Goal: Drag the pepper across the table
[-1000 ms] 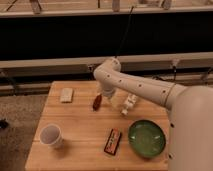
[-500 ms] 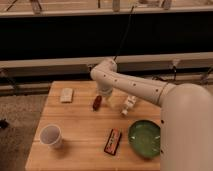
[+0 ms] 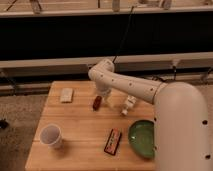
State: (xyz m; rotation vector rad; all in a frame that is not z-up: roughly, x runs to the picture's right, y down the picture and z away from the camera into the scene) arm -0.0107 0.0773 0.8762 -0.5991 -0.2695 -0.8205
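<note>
The pepper (image 3: 96, 102), small, dark red-brown and oblong, lies on the light wooden table (image 3: 80, 120) near its far middle. My gripper (image 3: 104, 93) hangs down from the white arm's wrist, right above and just to the right of the pepper's far end, still some way up from it. The arm (image 3: 135, 89) reaches in from the lower right and hides part of the table's right side.
A white cup (image 3: 51, 136) stands front left. A flat red-and-black packet (image 3: 113, 141) lies front centre beside a green bowl (image 3: 142, 139). A pale rectangular block (image 3: 66, 95) lies far left. A small white object (image 3: 129, 105) sits right of the pepper. A dark railing runs behind.
The arm shifted slightly left and its body fills more of the right side. The pepper has not visibly moved.
</note>
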